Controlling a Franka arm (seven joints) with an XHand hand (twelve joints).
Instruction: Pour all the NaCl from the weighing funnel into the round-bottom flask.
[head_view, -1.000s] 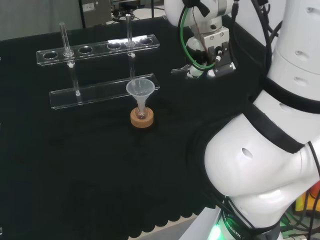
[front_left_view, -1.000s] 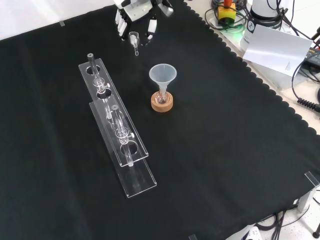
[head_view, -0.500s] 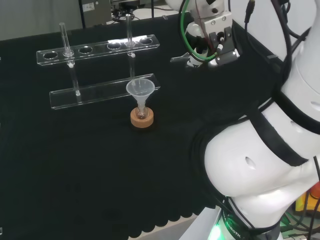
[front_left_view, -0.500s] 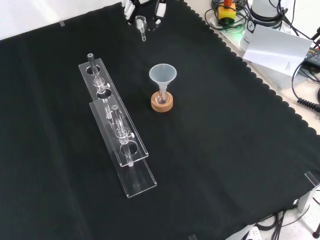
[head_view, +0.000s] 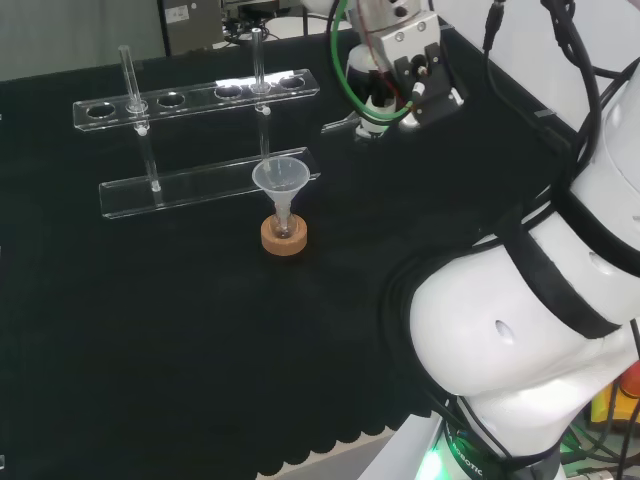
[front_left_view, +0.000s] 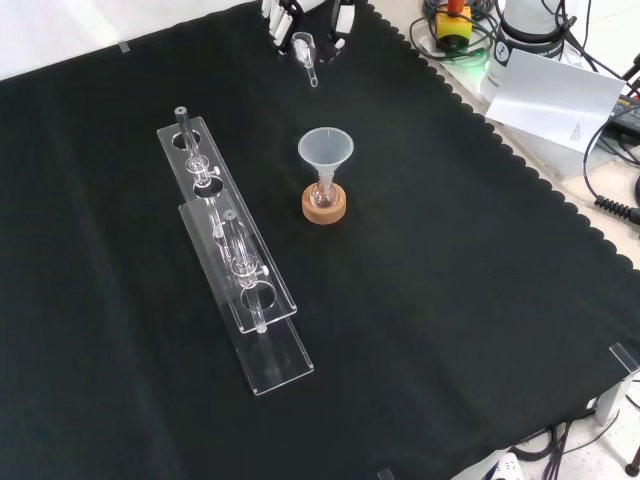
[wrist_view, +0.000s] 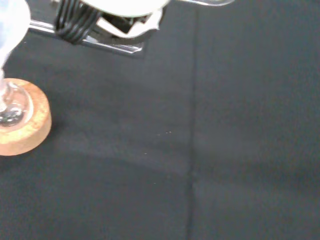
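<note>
The small clear weighing funnel (front_left_view: 305, 52) hangs in the air at the far end of the cloth in the front view, with the hand (front_left_view: 338, 14) shut on it from above. In the head view the hand (head_view: 380, 100) is up at the back, right of the rack, and the weighing funnel's (head_view: 340, 124) spout sticks out to its left. The round-bottom flask (front_left_view: 324, 192) sits on a cork ring (front_left_view: 325, 210) with a plastic funnel (front_left_view: 325, 148) in its neck. It stands nearer the camera than the hand in both views. The wrist view catches the flask (wrist_view: 10, 107) and cork ring (wrist_view: 25, 125).
A clear two-tier rack (front_left_view: 235, 260) with glass tubes stands left of the flask in the front view, and behind it in the head view (head_view: 200, 135). A folded paper sign (front_left_view: 555, 100) and cables lie beyond the cloth's scalloped edge. The arm's white links (head_view: 520, 300) stand at the right.
The hand has risen with the weighing funnel, moving right in the front view and up and slightly left in the head view. Flask, funnel and rack have not moved.
</note>
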